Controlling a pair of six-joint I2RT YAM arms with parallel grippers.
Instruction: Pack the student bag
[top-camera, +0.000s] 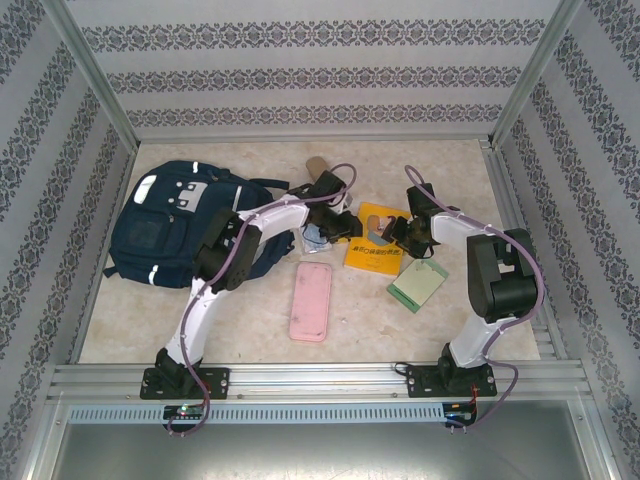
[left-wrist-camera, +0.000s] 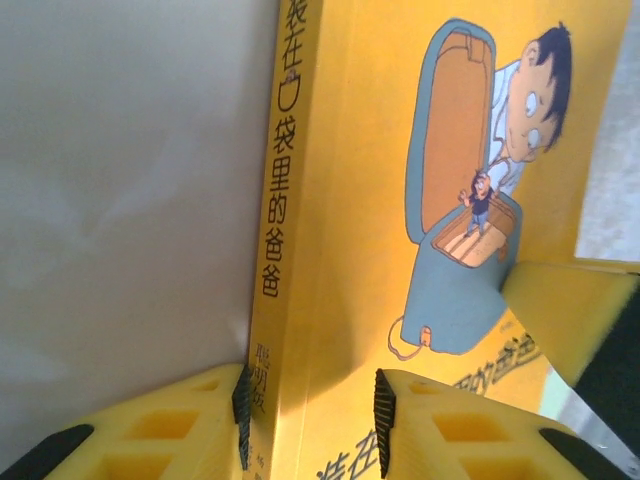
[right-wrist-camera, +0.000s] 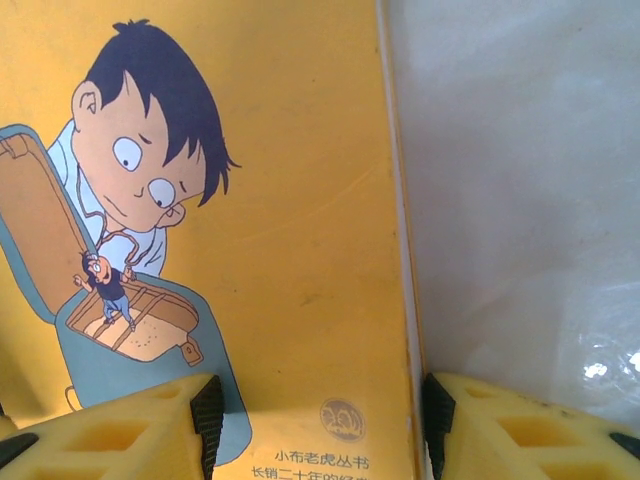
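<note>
The left gripper (left-wrist-camera: 310, 415) is held spread and set astride the spine edge of the flat yellow paperback book with a cartoon boy on its cover (left-wrist-camera: 350, 150), with nothing pinched yet. The right gripper (right-wrist-camera: 315, 425) is likewise spread across the book's opposite long edge. Both edges are probably addressed so that the book can be levered off the pale table (top-camera: 250, 335). The large navy-blue fabric student bag (top-camera: 160, 232) is seen well left of the book, with a pink oblong pencil case (top-camera: 311, 300) and a green notebook (top-camera: 418, 285) nearer the arm bases.
</note>
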